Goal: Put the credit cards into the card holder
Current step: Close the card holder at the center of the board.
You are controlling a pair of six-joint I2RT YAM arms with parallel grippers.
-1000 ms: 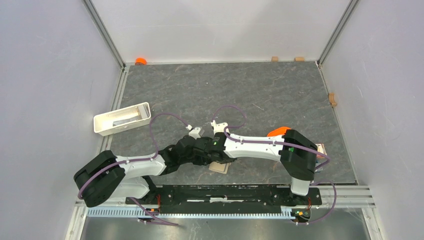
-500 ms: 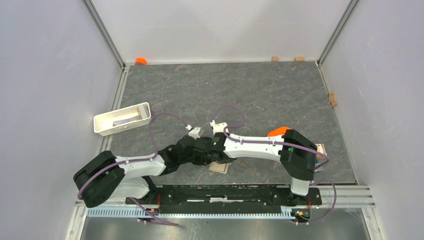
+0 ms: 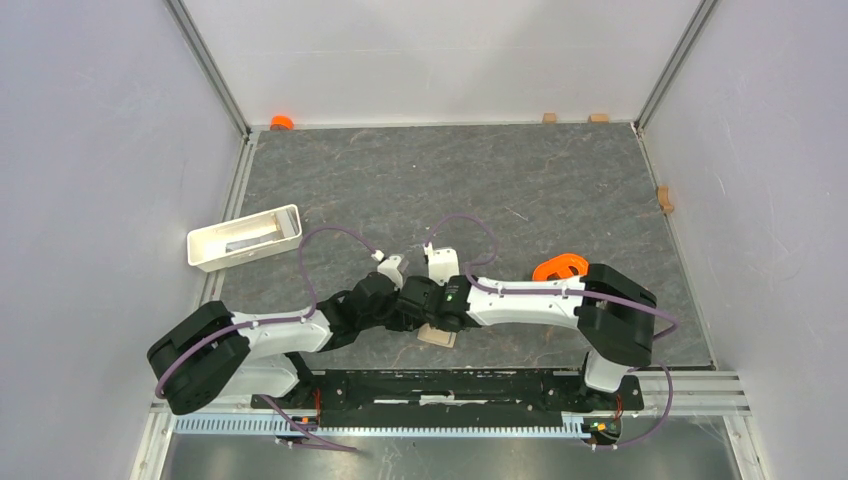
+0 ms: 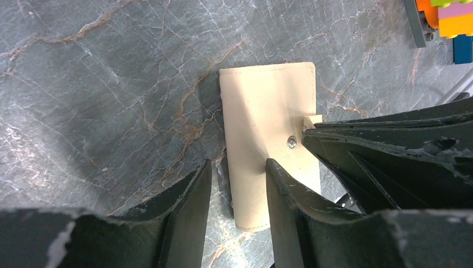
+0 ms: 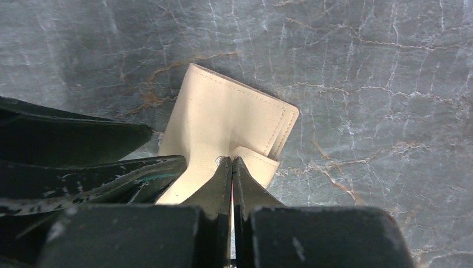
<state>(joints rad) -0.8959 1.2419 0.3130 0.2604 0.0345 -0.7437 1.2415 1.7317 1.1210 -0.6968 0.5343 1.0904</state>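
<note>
The card holder [image 4: 262,111] is a beige folding wallet lying flat on the stone table near the front edge [image 3: 437,337]. My left gripper [image 4: 239,164] stands open astride its long edge, with one finger [image 4: 187,212] on the table beside it and the other finger [image 4: 290,206] over its face. My right gripper [image 5: 231,159] is shut, its tips pinching the snap tab [image 5: 257,162] beside the metal snap [image 4: 291,142]. The tab curls up from the holder's edge. No credit cards show in any view.
A white tray [image 3: 245,238] stands at the left of the table. An orange ring [image 3: 560,267] lies behind the right arm, and an orange piece [image 3: 282,122] sits in the far left corner. Coloured toy bricks [image 4: 449,14] lie to the right. Small wooden blocks [image 3: 665,198] line the walls.
My right gripper has closed at the snap tab. The right arm's elbow has swung to the right, uncovering the orange ring. The left arm has hardly moved.
</note>
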